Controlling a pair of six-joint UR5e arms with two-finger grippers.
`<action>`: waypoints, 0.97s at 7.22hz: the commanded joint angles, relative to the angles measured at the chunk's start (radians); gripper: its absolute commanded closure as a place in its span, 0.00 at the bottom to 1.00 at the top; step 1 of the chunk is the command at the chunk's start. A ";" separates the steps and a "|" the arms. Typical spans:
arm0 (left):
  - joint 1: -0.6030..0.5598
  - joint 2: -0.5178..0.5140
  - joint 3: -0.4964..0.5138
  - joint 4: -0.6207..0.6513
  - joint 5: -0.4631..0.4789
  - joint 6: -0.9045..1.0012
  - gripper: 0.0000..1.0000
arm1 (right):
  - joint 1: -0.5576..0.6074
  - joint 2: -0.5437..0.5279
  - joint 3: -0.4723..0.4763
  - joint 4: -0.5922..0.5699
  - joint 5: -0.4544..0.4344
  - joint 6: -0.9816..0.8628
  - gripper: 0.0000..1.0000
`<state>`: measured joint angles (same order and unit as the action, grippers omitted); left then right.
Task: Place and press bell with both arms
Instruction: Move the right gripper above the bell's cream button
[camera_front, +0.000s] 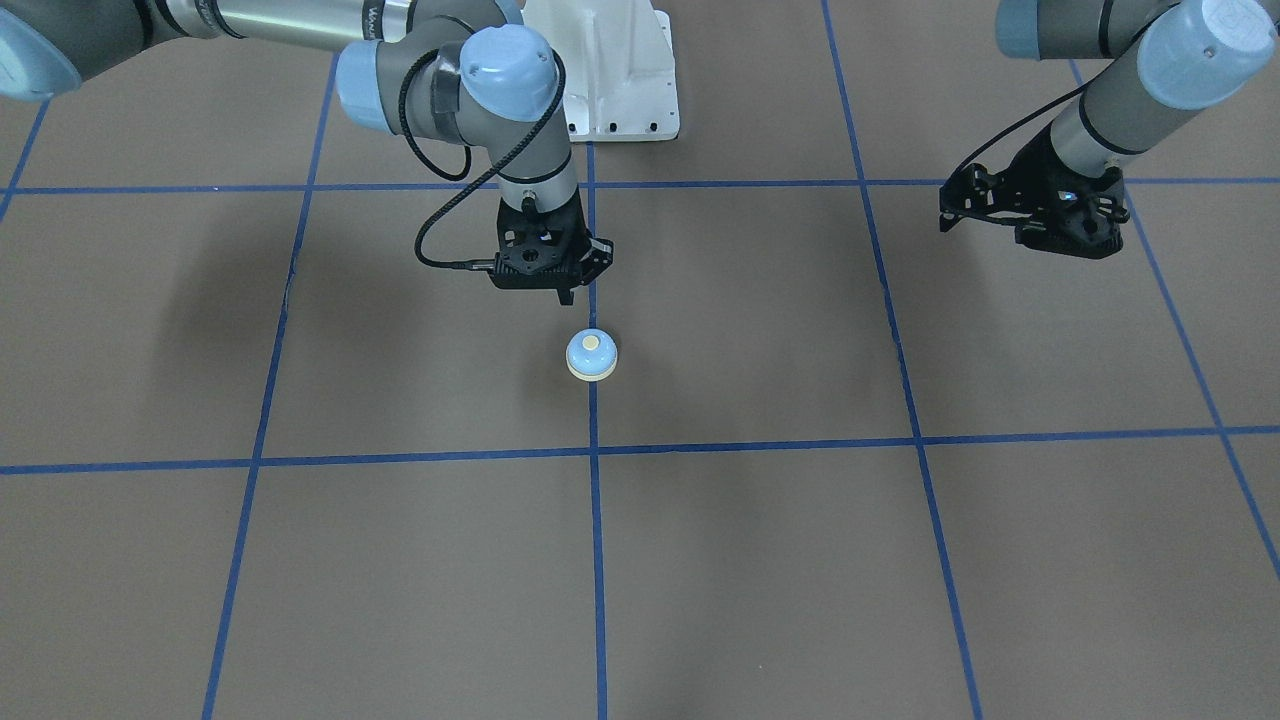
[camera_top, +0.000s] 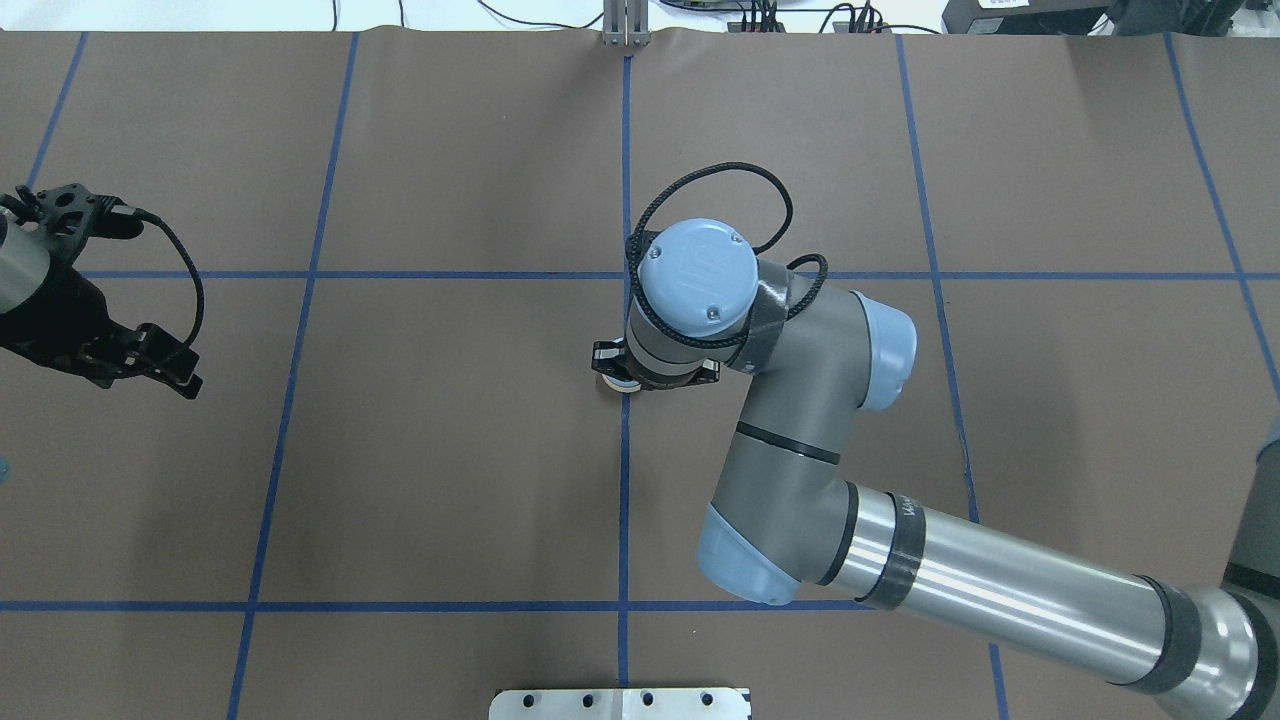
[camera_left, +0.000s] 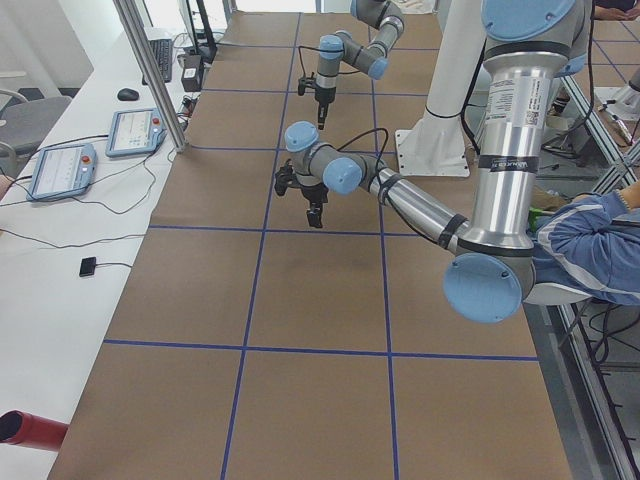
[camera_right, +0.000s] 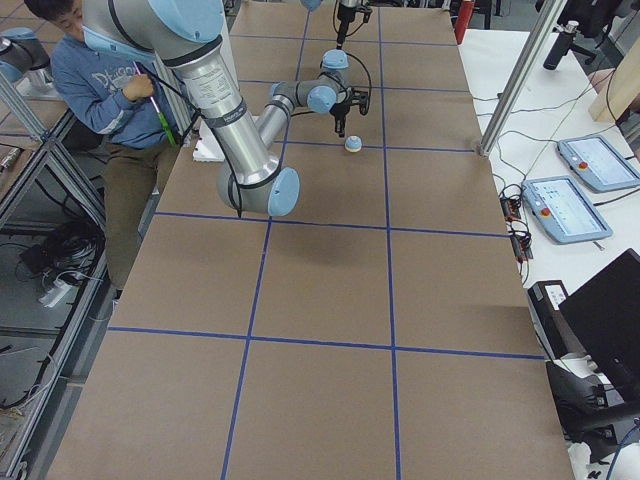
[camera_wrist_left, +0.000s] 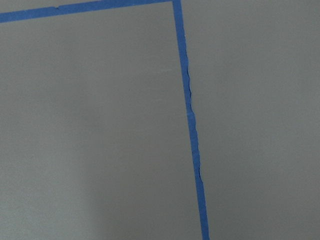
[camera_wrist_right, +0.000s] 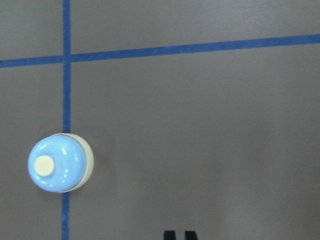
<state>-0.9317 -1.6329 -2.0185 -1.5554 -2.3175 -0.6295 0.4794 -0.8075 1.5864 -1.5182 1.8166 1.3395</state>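
Note:
The bell (camera_front: 591, 355) is a light-blue dome with a cream button. It stands upright on the centre blue tape line of the table. My right gripper (camera_front: 566, 296) hangs just above the table on the robot's side of the bell and does not touch it. In the right wrist view its fingertips (camera_wrist_right: 170, 235) sit close together and hold nothing, with the bell (camera_wrist_right: 57, 162) off to the left. In the overhead view the right wrist hides most of the bell (camera_top: 612, 386). My left gripper (camera_top: 185, 378) hovers far off at the table's left side and holds nothing. I cannot tell how its jaws stand.
The brown table is marked with a blue tape grid (camera_front: 595, 450). The white bolted pedestal (camera_front: 620, 90) stands at the robot's edge behind the bell. In the side views a seated person (camera_right: 100, 90) is beside the robot, and tablets (camera_right: 565, 205) lie on a side bench.

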 joint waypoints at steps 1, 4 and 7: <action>0.001 0.002 -0.002 0.000 0.006 0.001 0.01 | -0.001 0.044 -0.069 0.001 0.000 -0.003 1.00; 0.001 0.002 -0.003 0.000 0.007 0.001 0.01 | -0.001 0.047 -0.077 0.003 -0.005 -0.011 1.00; 0.002 0.002 -0.003 0.000 0.009 0.001 0.01 | 0.004 0.077 -0.128 0.036 -0.026 -0.014 1.00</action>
<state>-0.9297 -1.6306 -2.0217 -1.5548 -2.3092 -0.6296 0.4808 -0.7423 1.4743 -1.4879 1.7935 1.3262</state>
